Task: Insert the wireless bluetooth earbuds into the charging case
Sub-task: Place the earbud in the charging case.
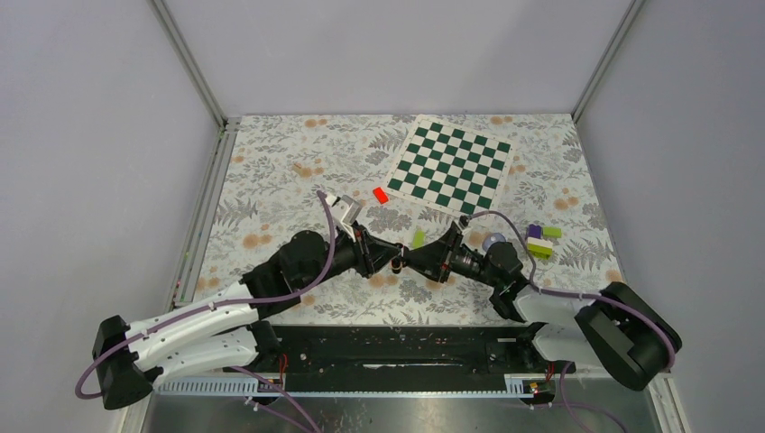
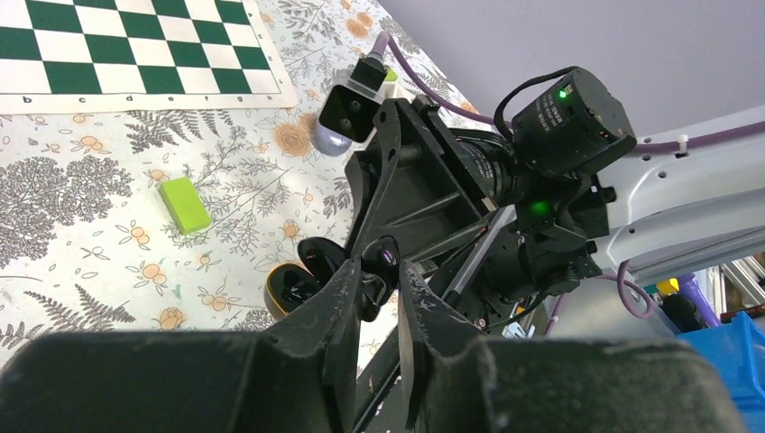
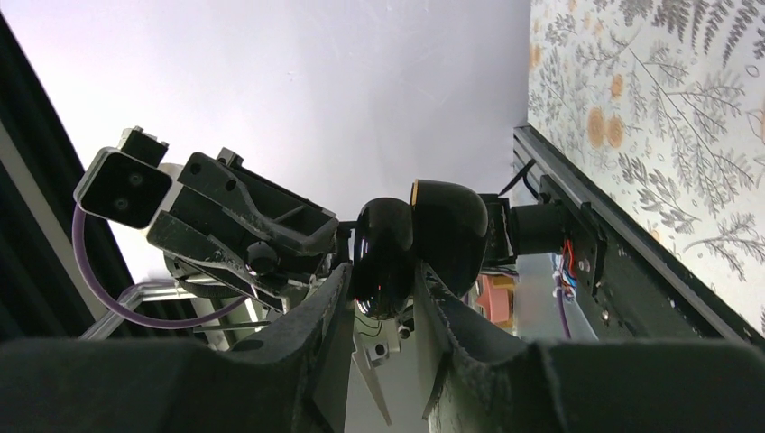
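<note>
Clamping charging case [image 3: 397,248] in right claw [image 3: 379,298], pinching earbud [image 2: 386,256] in left claw [image 2: 379,280] beside it. Could pop free and drop to surface [image 2: 90,225] if pushed in crooked.

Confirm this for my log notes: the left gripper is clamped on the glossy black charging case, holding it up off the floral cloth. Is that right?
Not quite: it is the right gripper that is clamped on the charging case, as the right wrist view shows. The case is held up off the floral cloth, as you say.
</note>
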### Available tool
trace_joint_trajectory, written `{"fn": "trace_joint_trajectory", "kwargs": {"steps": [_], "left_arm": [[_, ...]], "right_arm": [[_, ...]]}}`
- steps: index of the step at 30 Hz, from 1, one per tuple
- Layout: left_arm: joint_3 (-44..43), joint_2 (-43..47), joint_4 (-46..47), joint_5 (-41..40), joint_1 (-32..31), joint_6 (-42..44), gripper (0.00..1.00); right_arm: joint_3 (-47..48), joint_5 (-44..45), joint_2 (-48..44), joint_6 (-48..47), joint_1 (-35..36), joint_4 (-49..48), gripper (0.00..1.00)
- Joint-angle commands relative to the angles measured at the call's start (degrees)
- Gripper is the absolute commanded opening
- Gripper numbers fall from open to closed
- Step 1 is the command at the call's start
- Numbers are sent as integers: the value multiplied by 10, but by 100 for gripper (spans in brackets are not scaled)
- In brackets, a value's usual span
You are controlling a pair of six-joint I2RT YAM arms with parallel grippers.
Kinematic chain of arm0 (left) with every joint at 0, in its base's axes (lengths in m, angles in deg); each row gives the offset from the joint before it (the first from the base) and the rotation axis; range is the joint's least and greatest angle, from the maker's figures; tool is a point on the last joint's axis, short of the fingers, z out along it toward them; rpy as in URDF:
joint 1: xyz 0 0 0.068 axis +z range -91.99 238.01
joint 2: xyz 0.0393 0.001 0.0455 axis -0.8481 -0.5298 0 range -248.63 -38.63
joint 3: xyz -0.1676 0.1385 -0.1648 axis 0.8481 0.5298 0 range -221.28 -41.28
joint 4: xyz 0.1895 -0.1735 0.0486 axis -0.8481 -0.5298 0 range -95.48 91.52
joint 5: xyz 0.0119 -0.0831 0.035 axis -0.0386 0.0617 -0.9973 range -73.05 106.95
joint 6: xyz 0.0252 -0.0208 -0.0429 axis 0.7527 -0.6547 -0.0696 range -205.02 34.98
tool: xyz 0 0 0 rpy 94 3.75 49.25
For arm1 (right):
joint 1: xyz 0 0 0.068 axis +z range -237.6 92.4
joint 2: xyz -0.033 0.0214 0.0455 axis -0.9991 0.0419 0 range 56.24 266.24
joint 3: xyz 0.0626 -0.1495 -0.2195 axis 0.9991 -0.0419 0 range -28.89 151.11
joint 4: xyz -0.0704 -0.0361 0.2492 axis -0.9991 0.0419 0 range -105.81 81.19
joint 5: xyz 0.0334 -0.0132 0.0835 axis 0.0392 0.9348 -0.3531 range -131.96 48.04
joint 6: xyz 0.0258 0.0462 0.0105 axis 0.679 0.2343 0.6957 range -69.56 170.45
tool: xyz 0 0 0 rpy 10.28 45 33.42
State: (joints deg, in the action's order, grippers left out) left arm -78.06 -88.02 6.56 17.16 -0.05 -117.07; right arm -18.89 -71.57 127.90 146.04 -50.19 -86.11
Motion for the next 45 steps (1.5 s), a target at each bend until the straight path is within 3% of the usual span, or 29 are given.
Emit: {"fn": "trace_joint_trajectory", "kwargs": {"steps": [1,6,10,24,45], "left_arm": [[13,17,68,5,-3,30,0],[32,24,82,1,-3,38,0],[47,22,107,1,-3,34,0],[41,-4,93,-41,-22,19,0],[44,-31,91,-46,-24,28,0]], "right_arm": [[18,-5,-73,-11,-4,137,0],[37,5,-148,-44,-7,297,0],[47,8,-165,-41,-9,327,0],[50,37,-134,15,-8,215,0],[36,38,-109,49,-8,127,0]]}}
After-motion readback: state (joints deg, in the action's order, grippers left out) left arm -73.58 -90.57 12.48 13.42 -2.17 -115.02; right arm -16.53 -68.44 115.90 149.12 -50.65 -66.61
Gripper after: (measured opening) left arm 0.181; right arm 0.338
